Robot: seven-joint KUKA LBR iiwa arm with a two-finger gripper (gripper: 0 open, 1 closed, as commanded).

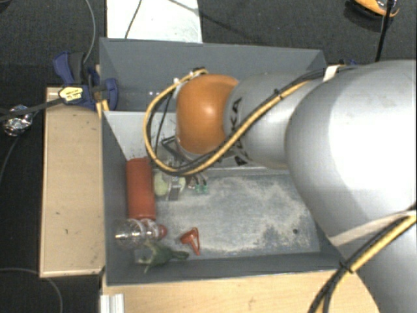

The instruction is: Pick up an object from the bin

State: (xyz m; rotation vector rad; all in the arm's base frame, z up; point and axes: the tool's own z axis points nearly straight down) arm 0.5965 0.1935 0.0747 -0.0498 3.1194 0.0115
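My gripper (pixel 174 186) reaches down into the left half of the bin, mostly hidden under the arm's orange cover. A small pale yellow-green lump (pixel 161 185) lies right against its left side. Just to its right sits a tiny green piece (pixel 201 188). A red cylinder (pixel 141 189) lies lengthwise along the bin's left wall, a little left of the gripper. Whether anything is held is hidden from me.
Near the bin's front left corner lie a clear glass-like bottle (pixel 135 232), a dark green leafy thing (pixel 161 257) and a small orange-red wedge (pixel 191 238). The arm covers the bin's right and rear parts. Bare dusty floor stretches across the middle right.
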